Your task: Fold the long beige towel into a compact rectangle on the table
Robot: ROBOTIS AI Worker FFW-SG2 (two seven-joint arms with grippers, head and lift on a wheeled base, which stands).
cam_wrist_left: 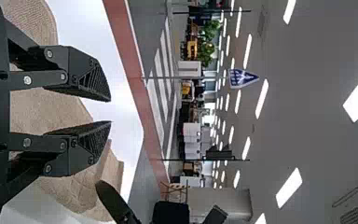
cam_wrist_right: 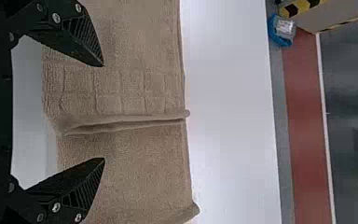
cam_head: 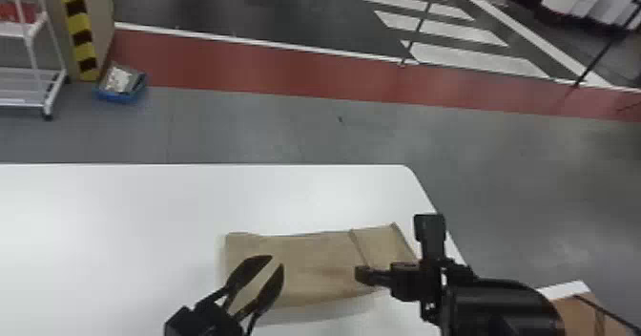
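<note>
The beige towel lies as a layered strip near the table's right edge, a raised hem crossing it toward its right end. My left gripper is over the towel's left part in the head view, its fingers apart with nothing held. The left wrist view has that gripper parted in front of the towel. At the towel's right part is my right gripper, spread wide. Seen from the right wrist, this gripper stands open over the towel, the hem crossing between its fingertips and a checked band beside it.
The white table extends left of and beyond the towel; its right edge runs beneath the right arm. A brown box stands at the lower right beside the table. On the floor farther off are a blue bin and a white rack.
</note>
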